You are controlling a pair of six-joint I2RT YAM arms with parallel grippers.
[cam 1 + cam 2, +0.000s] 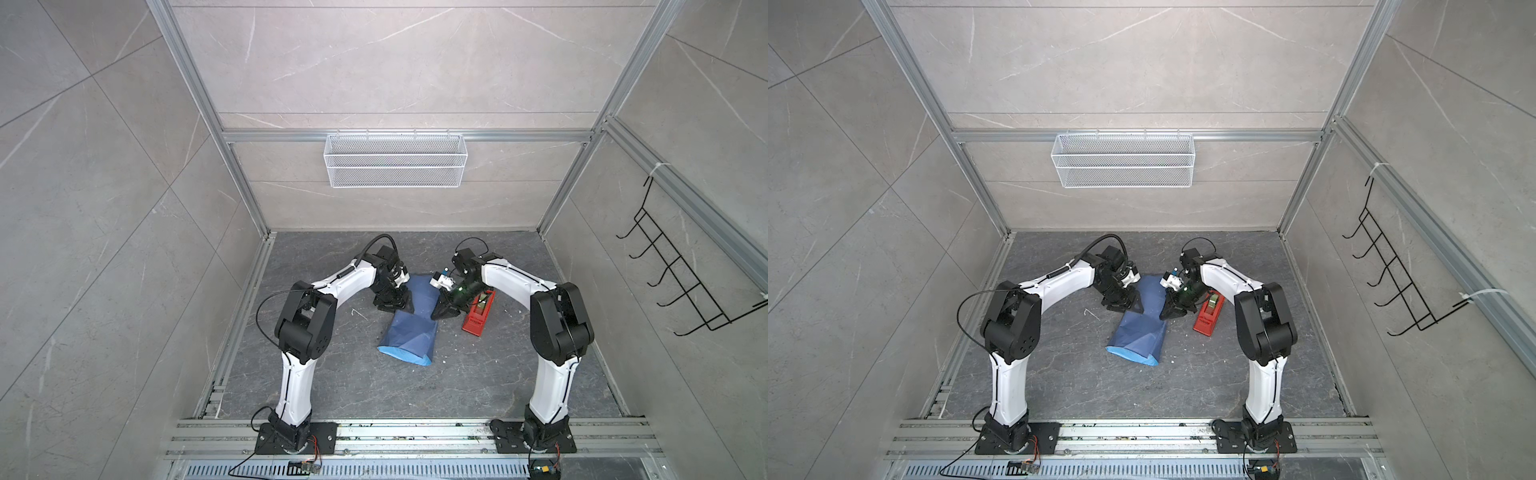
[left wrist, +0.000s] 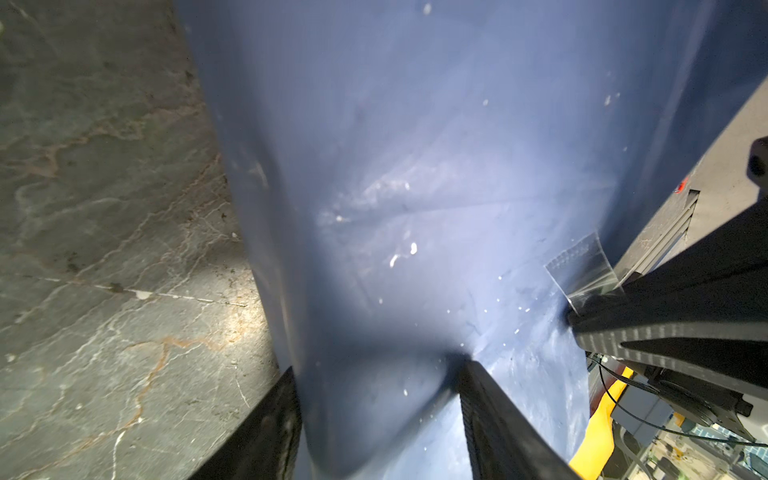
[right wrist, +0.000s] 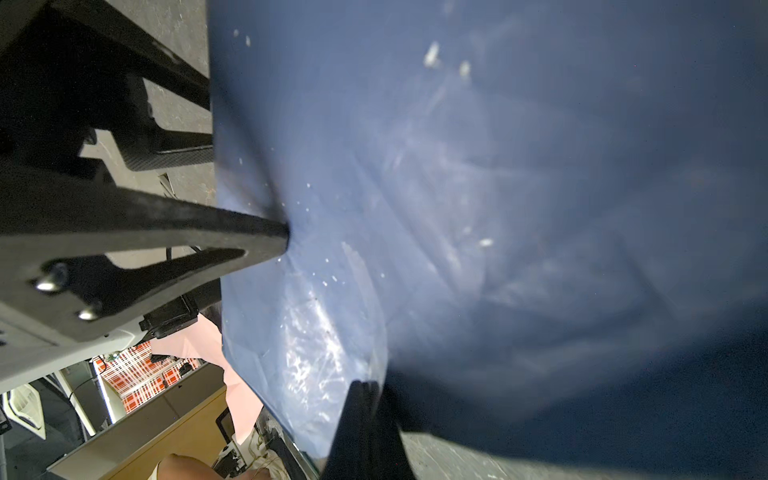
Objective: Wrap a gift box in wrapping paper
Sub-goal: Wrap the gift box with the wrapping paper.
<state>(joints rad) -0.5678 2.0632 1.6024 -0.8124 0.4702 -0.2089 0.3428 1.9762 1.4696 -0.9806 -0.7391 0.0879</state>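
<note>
**A:** How far along is the wrapping?

**B:** About midway, I judge. The large creased sheet of blue wrapping paper (image 1: 411,332) lies at the centre of the frame in both top views, on the dark grey veined stone tabletop (image 1: 353,386). It is folded over into a long bundle. The small dark gift box is nowhere visible, so I take it to be inside the fold.

**A:** And the arms?

**B:** The left end effector (image 1: 395,302) sits at the bundle's upper left edge. In the left wrist view its jaws stand partly apart with the paper-covered bulk clamped between them. The right end effector (image 1: 438,313) is at the upper right edge, jaws pinched together. A short strip of clear tape (image 2: 582,270) sticks out from its tip, so it looks to be carrying that tape.

**A:** So the tape isn't down yet?

**B:** It seems not, since most of the strip stands free of the paper. The red plastic tape dispenser (image 1: 478,316) sits just to the right of the bundle.

**A:** What is left?

**B:** Sticking the seam. Then the ends need closing, because the lower end gapes and shows its light blue face.
</note>
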